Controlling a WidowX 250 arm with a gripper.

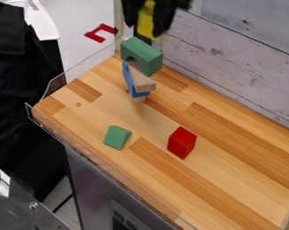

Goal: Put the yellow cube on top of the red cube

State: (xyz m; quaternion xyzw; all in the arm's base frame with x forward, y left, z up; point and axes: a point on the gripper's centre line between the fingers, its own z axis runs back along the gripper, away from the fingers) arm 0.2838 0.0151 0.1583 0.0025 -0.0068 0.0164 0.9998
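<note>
Gripper (147, 30) at top, beside the pale plank wall (243, 49), upper part cut off by the frame edge; black on black, finger outlines hard to make out. Claw looks clamped on the yellow cube (147, 19), which is up in the air between the fingers, sides partly covered by them, so its full shape can't be told; what shows is a tall, narrow yellow strip with dark edges. Red cube (181, 142) on the wooden tabletop (231, 179), right of centre, plain, solid red, taller than wide from here, lighter top face and darker side. Stack near the back corner: green arch (142, 55) on top, overlapping a bare wood block (141, 79) and a blue piece (135, 85); pale bit under those mostly hidden, contacts unclear. Green wedge (117, 137) lies left of the red cube, apart from it. Black cloth (21, 90) at left, cut off. Red angular marking (101, 33) on the pale surface behind; dark marks on a panel (124, 215) at the bottom, cut off, can't tell what they are.
</note>
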